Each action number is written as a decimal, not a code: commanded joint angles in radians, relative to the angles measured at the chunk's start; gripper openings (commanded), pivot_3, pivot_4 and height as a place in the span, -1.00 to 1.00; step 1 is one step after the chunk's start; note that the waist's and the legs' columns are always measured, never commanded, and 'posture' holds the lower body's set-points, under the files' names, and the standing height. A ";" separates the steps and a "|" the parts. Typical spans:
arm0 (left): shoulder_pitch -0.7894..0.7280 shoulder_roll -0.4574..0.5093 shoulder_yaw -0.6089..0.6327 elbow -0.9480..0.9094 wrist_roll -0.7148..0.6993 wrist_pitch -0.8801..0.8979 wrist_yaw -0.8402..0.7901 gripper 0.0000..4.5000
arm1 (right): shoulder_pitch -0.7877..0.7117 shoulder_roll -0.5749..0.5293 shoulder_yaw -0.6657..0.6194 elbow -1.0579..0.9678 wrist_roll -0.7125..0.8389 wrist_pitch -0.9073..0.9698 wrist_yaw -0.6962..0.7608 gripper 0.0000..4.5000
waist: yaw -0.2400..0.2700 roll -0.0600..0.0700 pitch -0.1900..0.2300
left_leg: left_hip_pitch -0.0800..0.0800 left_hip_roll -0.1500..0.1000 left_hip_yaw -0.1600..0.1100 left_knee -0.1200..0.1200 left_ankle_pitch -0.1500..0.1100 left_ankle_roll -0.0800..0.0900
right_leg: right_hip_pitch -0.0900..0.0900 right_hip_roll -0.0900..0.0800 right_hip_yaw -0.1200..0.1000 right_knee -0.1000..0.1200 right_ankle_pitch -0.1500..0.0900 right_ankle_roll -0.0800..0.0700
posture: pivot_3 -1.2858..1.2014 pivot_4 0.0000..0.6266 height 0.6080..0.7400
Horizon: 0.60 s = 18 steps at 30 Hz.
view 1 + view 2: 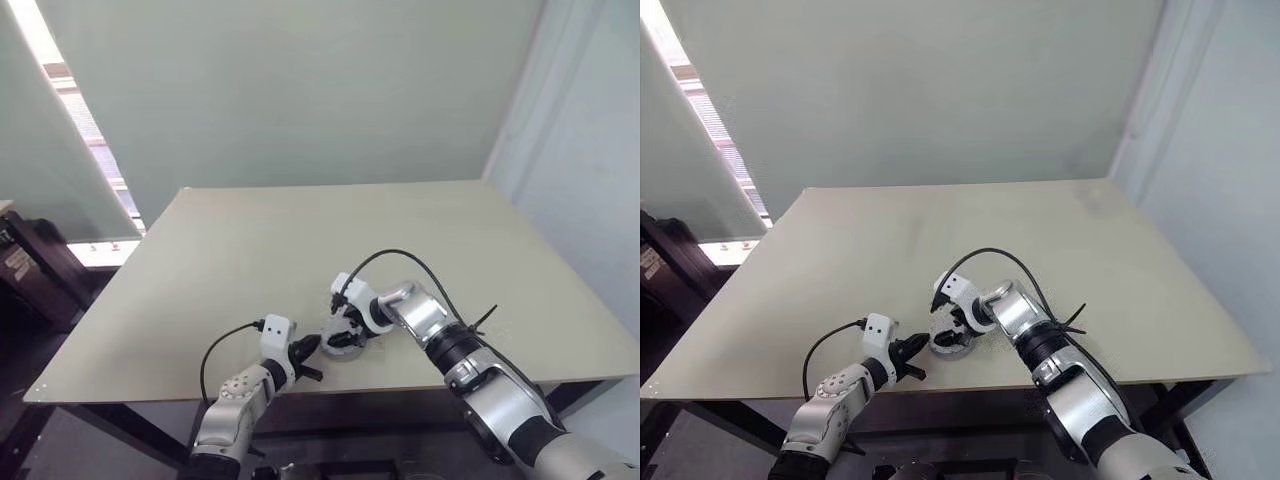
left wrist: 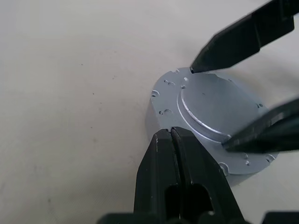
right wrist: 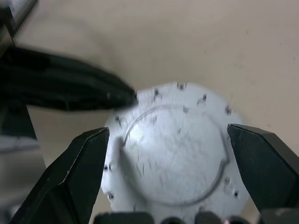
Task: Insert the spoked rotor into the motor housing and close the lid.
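The motor housing (image 2: 210,112) lies flat near the table's front edge as a round silvery body, and it is in the right wrist view too (image 3: 173,149). Its top is a flat grey face with a raised round plate and small holes round the rim. Whether that face is the lid I cannot tell. The spoked rotor is hidden. My left gripper (image 2: 172,131) is shut, its tips against the housing's side on the left. My right gripper (image 3: 168,130) hangs open over the housing, one black finger (image 2: 233,42) on each side of the raised plate.
The beige table (image 1: 300,240) stretches bare behind and to both sides of the housing. Its front edge (image 1: 330,385) runs just below the grippers. A dark cabinet (image 1: 30,270) stands left of the table, and a wall (image 1: 580,150) rises on the right.
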 commanded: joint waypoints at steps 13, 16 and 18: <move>-0.026 -0.007 -0.038 0.016 0.021 0.020 -0.002 -1.00 | -0.045 -0.018 -0.418 0.032 0.290 0.218 -0.189 0.97 | 0.007 0.000 0.001 | 0.000 -0.002 0.001 0.001 0.001 0.001 | 0.001 0.000 0.003 0.000 0.000 0.000 | 0.03 -1.00 1.00; -0.027 -0.009 -0.042 0.013 0.021 0.022 -0.003 -1.00 | -0.050 -0.044 -0.507 0.072 0.338 0.299 -0.247 0.97 | 0.007 0.000 0.001 | 0.000 -0.003 0.001 0.001 0.002 0.004 | 0.002 0.000 0.004 0.000 0.000 0.000 | 0.03 -1.00 1.00; -0.028 -0.011 -0.044 0.012 0.022 0.022 -0.003 -1.00 | -0.049 -0.064 -0.566 0.111 0.367 0.352 -0.288 0.97 | 0.007 0.000 0.001 | 0.000 -0.003 0.001 0.001 0.002 0.004 | 0.002 -0.001 0.004 -0.001 0.000 0.000 | 0.03 -1.00 1.00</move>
